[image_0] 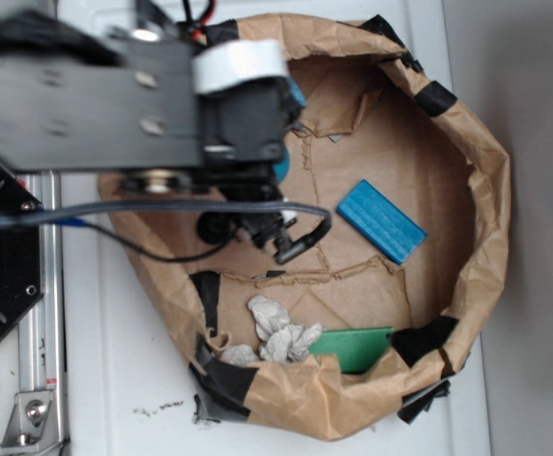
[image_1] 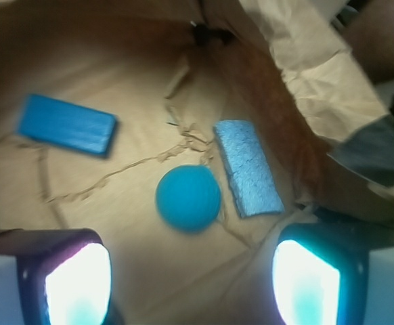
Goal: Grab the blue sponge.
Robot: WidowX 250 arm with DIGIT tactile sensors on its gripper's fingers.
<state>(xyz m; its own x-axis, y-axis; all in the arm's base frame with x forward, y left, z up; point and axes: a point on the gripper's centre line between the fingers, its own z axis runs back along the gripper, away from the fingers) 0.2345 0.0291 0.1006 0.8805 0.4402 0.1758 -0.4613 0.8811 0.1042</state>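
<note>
Brown paper bag point(image_0: 467, 171) floor: blue sponge point(image_1: 248, 168) lying flat, untouched, at two o'clock from teal ball point(image_1: 187, 199). Claw point(image_1: 191, 277) spread wide above, empty; descent and grasp pending.

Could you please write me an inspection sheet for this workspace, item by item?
Surface: brown paper bin with black-taped rim, on a white top; floor creased and torn.
Job's things: sponge lies flat near the bin wall, ungrasped, beside the ball; hidden under the arm in the exterior view.
Clutter: blue block, green piece, crumpled grey wad.
Grippers: end effector open above the floor, holding nothing; ball lies ahead between its fingers, sponge nearer the right one.
Cables: black cable runs across the arm, ending in a plug over the bin.
Surroundings: metal rail and black mount at left; grey surface at right.
</note>
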